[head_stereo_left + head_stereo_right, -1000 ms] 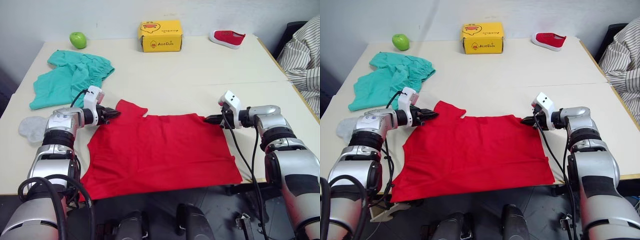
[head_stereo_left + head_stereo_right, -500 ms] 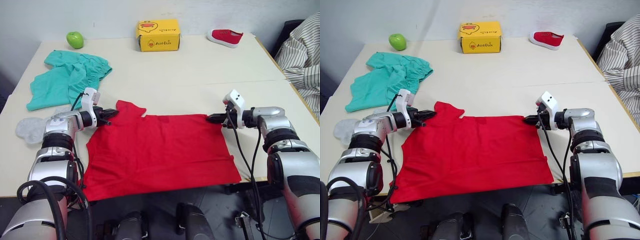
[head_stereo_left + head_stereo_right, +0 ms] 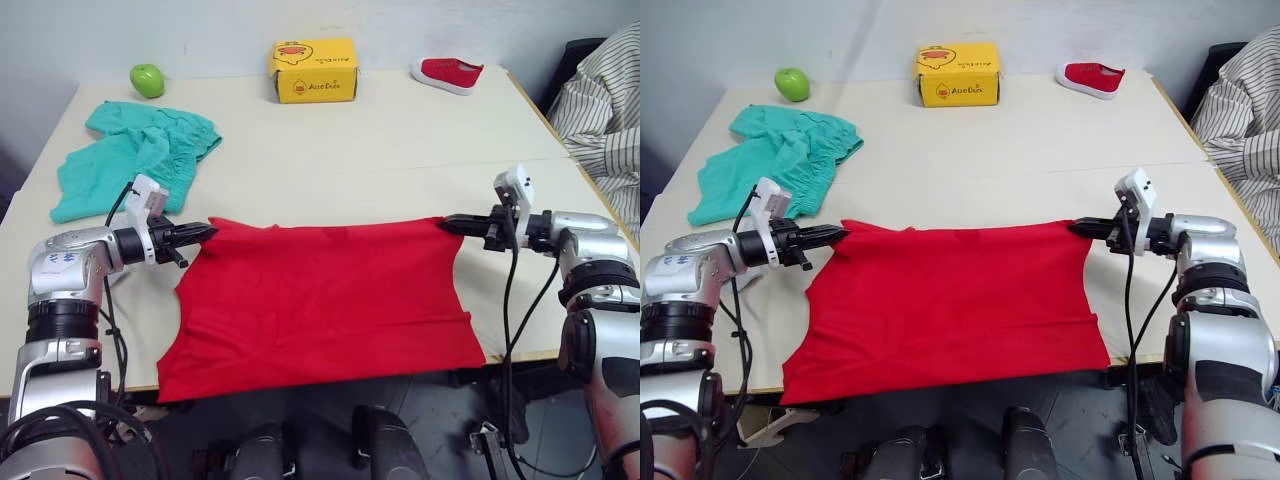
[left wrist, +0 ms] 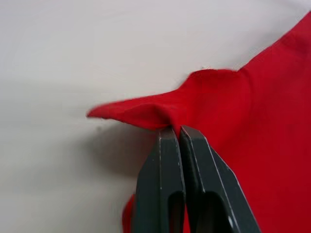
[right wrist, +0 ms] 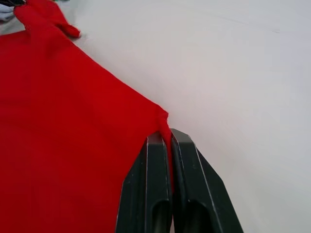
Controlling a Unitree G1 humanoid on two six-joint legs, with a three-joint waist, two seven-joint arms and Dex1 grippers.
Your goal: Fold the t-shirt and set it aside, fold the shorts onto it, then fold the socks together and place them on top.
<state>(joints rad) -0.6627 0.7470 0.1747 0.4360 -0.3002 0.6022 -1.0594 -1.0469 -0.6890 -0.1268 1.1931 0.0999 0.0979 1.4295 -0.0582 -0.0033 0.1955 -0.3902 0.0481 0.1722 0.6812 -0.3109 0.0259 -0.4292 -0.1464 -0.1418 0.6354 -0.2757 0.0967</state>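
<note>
Step one, t-shirt fold: my left pincer (image 3: 200, 232) and right pincer (image 3: 449, 222) each clamped a far corner of the t-shirt (image 3: 325, 300), spread on the near counter (image 3: 400, 140). Next, probably release both corners.

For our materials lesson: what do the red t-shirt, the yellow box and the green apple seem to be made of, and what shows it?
T-shirt: soft matt woven or knit cloth; it puckers where the grippers pinch it.
Yellow box: likely printed cardboard, with flat faces and sharp edges.
Apple: smooth and glossy with a highlight; real fruit or plastic cannot be told.
</note>
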